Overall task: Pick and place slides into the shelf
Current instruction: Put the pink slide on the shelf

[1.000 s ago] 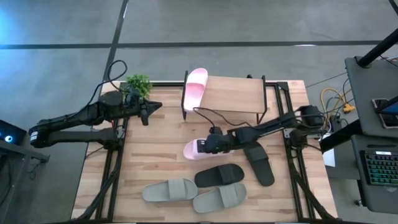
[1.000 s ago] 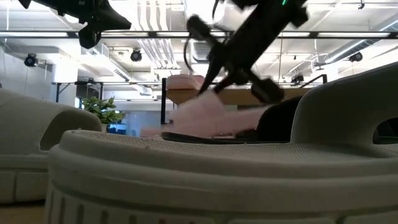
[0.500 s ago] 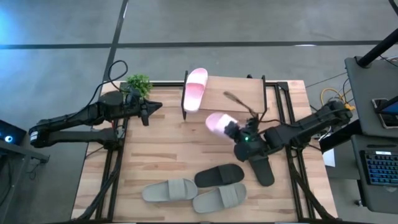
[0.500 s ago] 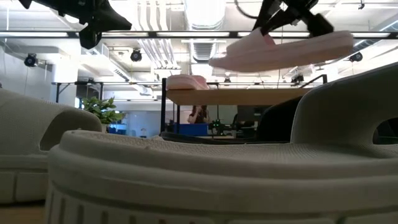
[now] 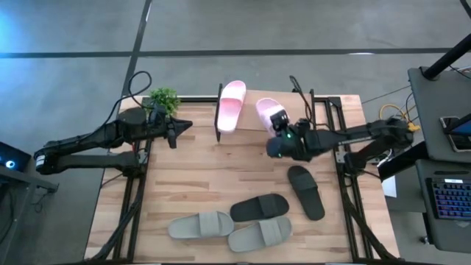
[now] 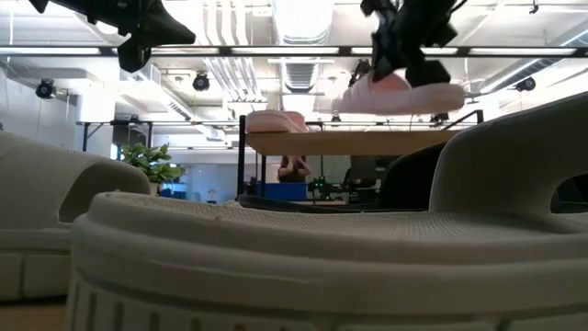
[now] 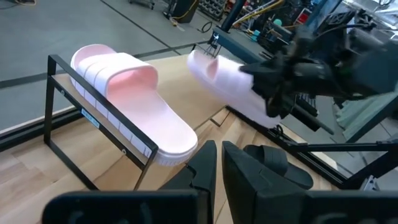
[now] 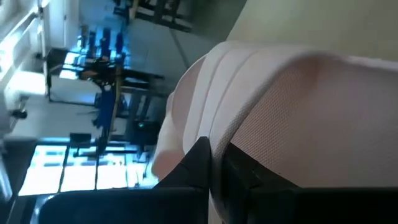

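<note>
My right gripper (image 5: 278, 123) is shut on a pale pink slide (image 5: 267, 110) and carries it over the shelf (image 5: 294, 118), beside the other pink slide (image 5: 232, 105), which lies on the plank's left end with its toe past the far edge. In the low view the held slide (image 6: 400, 95) hangs above the shelf top (image 6: 331, 142). Two black slides (image 5: 259, 207) (image 5: 305, 191) and two grey-green slides (image 5: 201, 225) (image 5: 259, 234) lie sole-down on the table. My left gripper (image 5: 176, 129) waits shut, in the air over the table's far left. My right gripper holds the pink slide by its wide strap (image 8: 249, 93), pinched between the two fingers. The fingers (image 5: 282, 132) come at it slanting from the near right side. The slide is lifted clear above the shelf top, roughly level, toe pointing to the far edge.
A small green plant (image 5: 163, 97) stands at the table's far left corner. The shelf's black frame posts (image 5: 312, 110) rise at its ends. Bare wood (image 5: 191, 177) lies between the shelf and the slides near the table's near edge. A desk with a keyboard (image 5: 449, 199) stands off to the right.
My right gripper has lifted the pink slide off the table's middle, swung it up and toward the far edge, and turned it about so its toe points away. It now hangs over the shelf, lower than half a second ago.
</note>
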